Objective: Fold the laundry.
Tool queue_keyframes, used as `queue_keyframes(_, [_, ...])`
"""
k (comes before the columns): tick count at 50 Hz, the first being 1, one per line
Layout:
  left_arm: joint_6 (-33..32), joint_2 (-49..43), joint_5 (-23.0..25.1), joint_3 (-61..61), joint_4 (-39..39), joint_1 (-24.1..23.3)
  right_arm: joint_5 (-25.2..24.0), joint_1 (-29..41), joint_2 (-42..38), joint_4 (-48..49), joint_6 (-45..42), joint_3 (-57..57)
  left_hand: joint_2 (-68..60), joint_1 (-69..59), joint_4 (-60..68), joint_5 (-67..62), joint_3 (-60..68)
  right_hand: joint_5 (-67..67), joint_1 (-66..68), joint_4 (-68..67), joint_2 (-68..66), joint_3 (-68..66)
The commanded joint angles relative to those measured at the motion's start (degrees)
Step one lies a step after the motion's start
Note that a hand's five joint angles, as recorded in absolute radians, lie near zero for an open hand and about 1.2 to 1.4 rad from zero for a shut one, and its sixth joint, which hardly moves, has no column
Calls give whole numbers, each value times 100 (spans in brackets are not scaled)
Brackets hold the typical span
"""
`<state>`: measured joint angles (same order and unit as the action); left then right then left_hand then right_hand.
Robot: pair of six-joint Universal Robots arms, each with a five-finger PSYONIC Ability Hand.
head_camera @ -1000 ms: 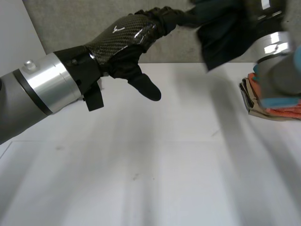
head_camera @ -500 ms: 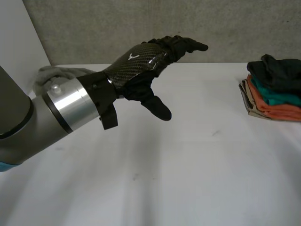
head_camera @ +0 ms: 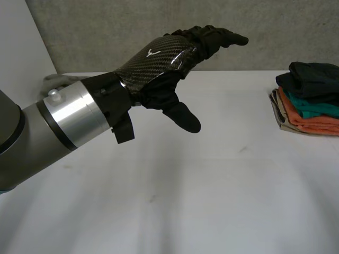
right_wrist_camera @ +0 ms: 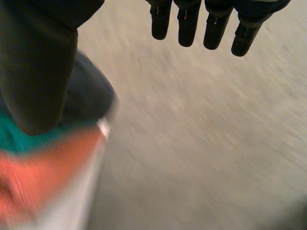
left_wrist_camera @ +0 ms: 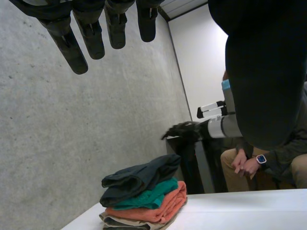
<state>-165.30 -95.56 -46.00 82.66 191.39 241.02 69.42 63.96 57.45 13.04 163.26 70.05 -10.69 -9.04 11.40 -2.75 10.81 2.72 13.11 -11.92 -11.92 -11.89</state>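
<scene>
A stack of folded clothes (head_camera: 310, 108) stands at the table's right edge: tan at the bottom, then orange and teal, with a dark garment (head_camera: 315, 76) loosely folded on top. My left hand (head_camera: 159, 63) hovers high over the middle of the table, open, fingers straight and pointing toward the stack, holding nothing. Beyond its fingers (left_wrist_camera: 96, 28) in the left wrist view are the stack (left_wrist_camera: 144, 201) and my right hand (left_wrist_camera: 184, 130). In its own wrist view my right hand (right_wrist_camera: 216, 24) is open and empty, its thumb over the dark garment (right_wrist_camera: 88, 98).
The white table (head_camera: 212, 185) runs to a grey concrete wall (head_camera: 106, 32). A grey lump, perhaps cloth (head_camera: 55, 80), lies at the far left behind my left arm. A seated person (left_wrist_camera: 261, 160) is beyond the table's right end.
The right arm carried the dark garment at the upper right, then left the head view. The garment now lies on top of the stack. The left hand shifted slightly right.
</scene>
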Motion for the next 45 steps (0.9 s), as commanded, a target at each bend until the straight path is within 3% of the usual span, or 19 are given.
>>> queue_keyframes(1, [129,143,-155,-48,38,103,2267,46,284,-155,-2044,-606,69,-96,-140,275,-81,-272,-311,192,192,189])
queue_keyframes(5, [287,248,-470,-311,82,208,2058,424,714,1295,-1799,-432,69,-96,-140,275,-81,-272,-311,192,192,189])
queue_keyframes(9, [411,310,-1190,-751,-137,463,1496,1196,1557,2763,-1316,306,69,-96,-140,275,-81,-272,-311,192,192,189])
queue_keyframes(11, [324,310,-1787,-1040,-391,770,1050,1722,1952,3464,-852,779,69,-96,-140,275,-81,-272,-311,192,192,189])
queue_keyframes(13, [157,284,-2157,-1260,-602,998,714,2058,2068,3766,-473,1079,69,-96,-140,275,-81,-272,-311,192,192,189])
queue_keyframes(16, [-589,82,-2799,-1647,-1085,1447,169,2743,2156,3768,222,1563,69,-96,-140,275,-81,-272,-311,192,192,189])
queue_keyframes(17, [-1157,-101,-3070,-1848,-1295,1630,64,2945,2156,3689,345,1668,69,-96,-140,275,-81,-272,-311,192,192,189])
queue_keyframes(21, [-2686,-777,-3485,-2244,-1578,2018,-122,3675,2051,3031,321,2038,69,-96,-140,275,-81,-272,-311,192,192,189])
queue_keyframes(25, [-3682,-1734,-3434,-2535,-1474,2387,9,4247,1683,1880,-4,2179,69,-96,-140,275,-81,-272,-311,192,192,189])
queue_keyframes(30, [-3949,-3036,-2872,-2983,-1184,2739,606,4783,1147,685,-619,2389,69,-96,-140,275,-81,-272,-311,192,192,189])
queue_keyframes(36, [-3834,-4505,-2247,-3739,-718,2968,810,4916,865,893,-735,2882,69,-96,-140,275,-81,-272,-311,192,192,189])
queue_keyframes(41, [-3852,-5498,-2176,-4389,-691,3082,818,4907,820,1332,-752,3242,69,-96,-140,275,-81,-272,-311,192,192,189])
queue_keyframes(45, [-3878,-5789,-2176,-4452,-709,3144,845,4793,864,1578,-752,3392,69,-96,-140,275,-81,-272,-311,192,192,189])
